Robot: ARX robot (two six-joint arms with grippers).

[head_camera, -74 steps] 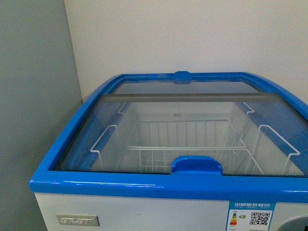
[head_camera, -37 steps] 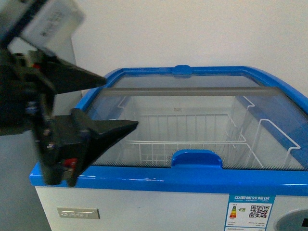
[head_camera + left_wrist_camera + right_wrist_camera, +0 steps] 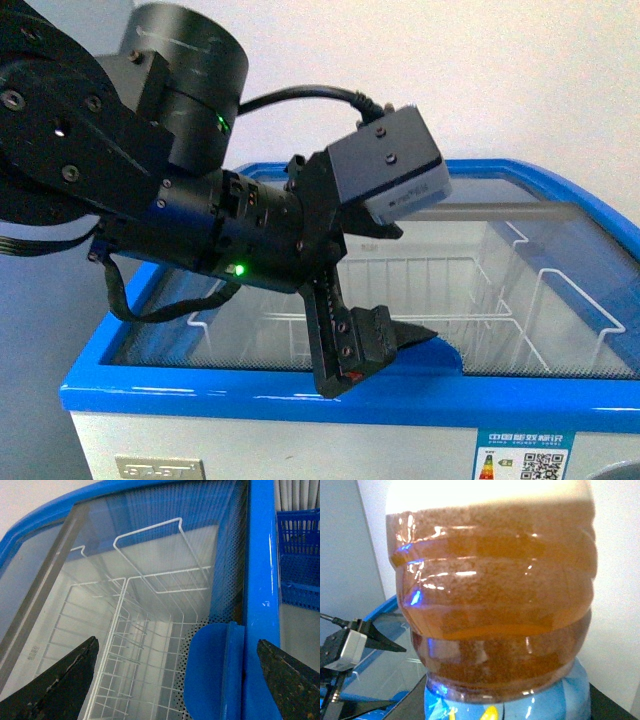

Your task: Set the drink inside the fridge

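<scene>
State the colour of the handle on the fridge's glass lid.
The handle is blue, clearest in the left wrist view.

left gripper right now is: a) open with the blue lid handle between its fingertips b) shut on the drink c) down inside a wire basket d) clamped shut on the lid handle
A: in the left wrist view the left gripper is open, with the blue lid handle at the fridge front rim lying between its spread fingertips, apparently untouched.
</scene>
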